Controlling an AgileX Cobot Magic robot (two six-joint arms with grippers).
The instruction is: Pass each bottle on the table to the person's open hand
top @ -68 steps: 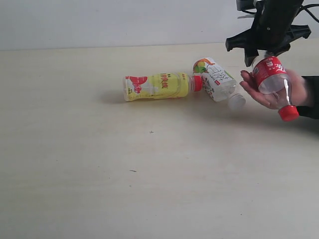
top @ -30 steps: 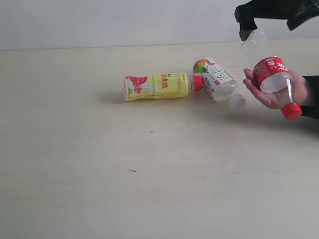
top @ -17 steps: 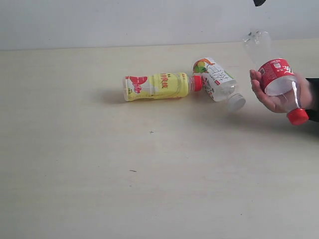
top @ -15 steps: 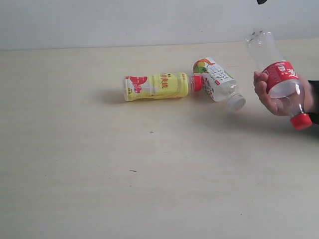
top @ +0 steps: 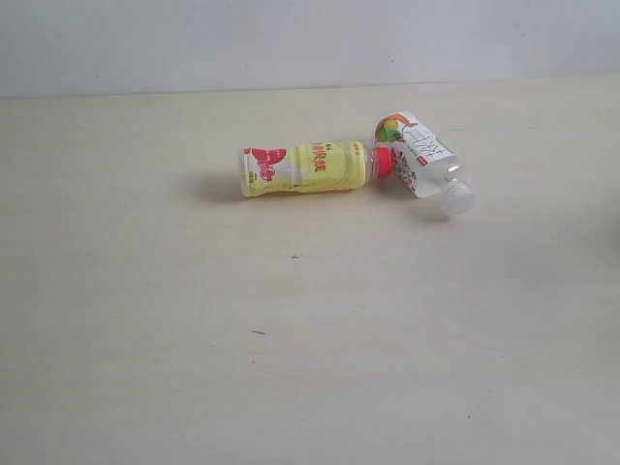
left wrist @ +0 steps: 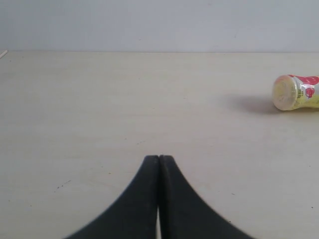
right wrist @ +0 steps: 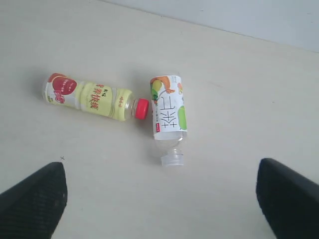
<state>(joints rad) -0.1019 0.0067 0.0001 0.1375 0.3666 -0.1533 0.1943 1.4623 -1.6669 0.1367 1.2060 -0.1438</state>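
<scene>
table (top: 291, 349): pale wood-grain top with a few tiny dark specks; plain pale wall (top: 291, 39) behind it.
yellow bottle (top: 304, 168): lying on its side on the table, in the far half, about mid-width in the exterior view. Base points to that view's left, red cap (top: 383, 161) to its right.
white-label bottle (top: 418, 155): also on its side, just right of the yellow one and angled. Its white cap (top: 459, 199) points toward the near right. Clear body, green and orange print on the label.
contact: red cap sits right up against the white-label bottle's side; touching or a hair apart, cannot tell.
left gripper (left wrist: 159, 160): dark fingers pressed together with nothing between them, low over the table. The yellow bottle's base is well off to one side ahead of it.
right gripper (right wrist: 160, 172): fingers spread wide, holding nothing, high above the table. Its camera looks down on both bottles, which show between the two fingers.
</scene>
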